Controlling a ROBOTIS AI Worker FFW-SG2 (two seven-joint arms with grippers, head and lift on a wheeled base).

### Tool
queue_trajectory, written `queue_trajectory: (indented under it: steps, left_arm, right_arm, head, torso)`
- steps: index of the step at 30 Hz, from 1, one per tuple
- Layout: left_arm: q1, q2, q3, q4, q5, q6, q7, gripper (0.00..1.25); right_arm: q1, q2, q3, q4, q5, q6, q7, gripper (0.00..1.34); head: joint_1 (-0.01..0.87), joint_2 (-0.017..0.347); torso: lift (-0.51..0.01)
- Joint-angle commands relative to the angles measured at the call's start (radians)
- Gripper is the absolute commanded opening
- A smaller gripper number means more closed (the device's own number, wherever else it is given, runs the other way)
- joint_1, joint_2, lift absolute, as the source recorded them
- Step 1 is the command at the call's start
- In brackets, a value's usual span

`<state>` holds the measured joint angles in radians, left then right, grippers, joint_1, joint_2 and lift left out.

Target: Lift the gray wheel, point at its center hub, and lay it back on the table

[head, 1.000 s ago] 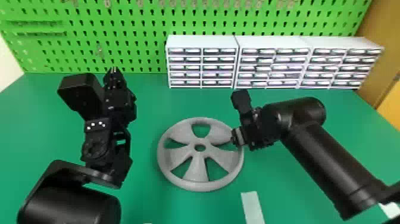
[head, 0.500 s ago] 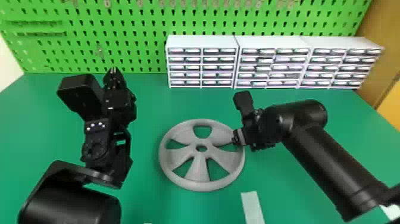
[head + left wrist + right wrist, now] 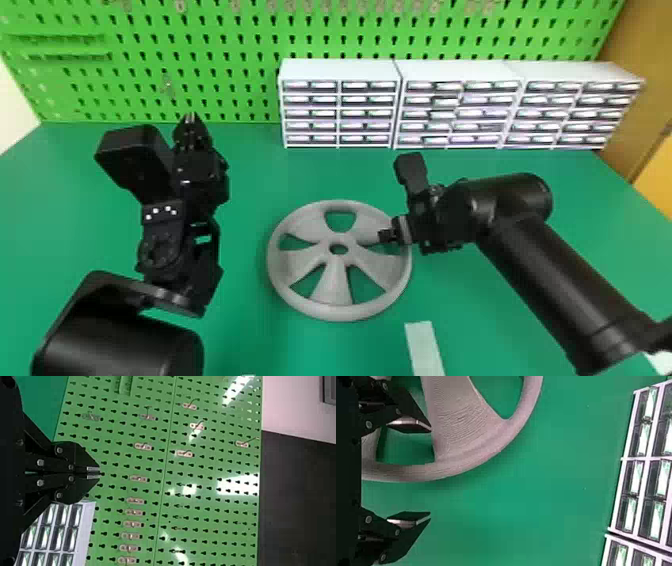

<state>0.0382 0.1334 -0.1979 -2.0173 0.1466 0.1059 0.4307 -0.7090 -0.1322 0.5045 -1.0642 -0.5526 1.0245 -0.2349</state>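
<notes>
Gray wheel [image 3: 334, 286] on table [image 3: 300, 350], mid-scene. Right gripper [image 3: 431, 474] at its right side, fingers apart astride the rim [image 3: 415, 472]. Grasp next (my guess): center rim, close squarely. Left gripper [image 3: 99, 473] at left, tips together.

Gray wheel [image 3: 455, 419]: matt, finely ridged surface, plastic-looking. Pegboard [image 3: 206, 471]: glossy. Counter [image 3: 230, 340]: smooth, low sheen.

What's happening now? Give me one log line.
gray wheel: on table | right gripper: open near rim | left gripper: shut, empty
</notes>
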Motion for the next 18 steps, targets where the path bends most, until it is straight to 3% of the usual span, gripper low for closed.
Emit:
queue_trajectory:
  steps: [1,11,15,18]
  left_arm:
    - [0.000,0.000,0.000,0.002,0.002,-0.002,0.000,0.12]
    - [0.000,-0.002,-0.002,0.012,0.013,-0.020,0.000,0.12]
    - [0.000,-0.002,-0.002,0.014,0.016,-0.023,0.000,0.12]
    - [0.000,-0.002,-0.002,0.015,0.021,-0.026,0.000,0.12]
  right_arm:
    - [0.002,0.000,-0.006,-0.002,0.000,-0.004,0.000,0.90]
    - [0.016,0.002,-0.037,-0.020,0.000,-0.023,0.003,0.86]
    - [0.031,-0.001,-0.080,-0.062,0.003,-0.032,0.011,0.83]
    - [0.046,0.000,-0.126,-0.109,0.054,-0.041,0.042,0.83]
  head:
    - [0.692,0.048]
    - [0.692,0.048]
    - [0.692,0.048]
    - [0.692,0.048]
  torso:
    - [-0.096]
    - [-0.096]
    - [-0.096]
    - [-0.096]
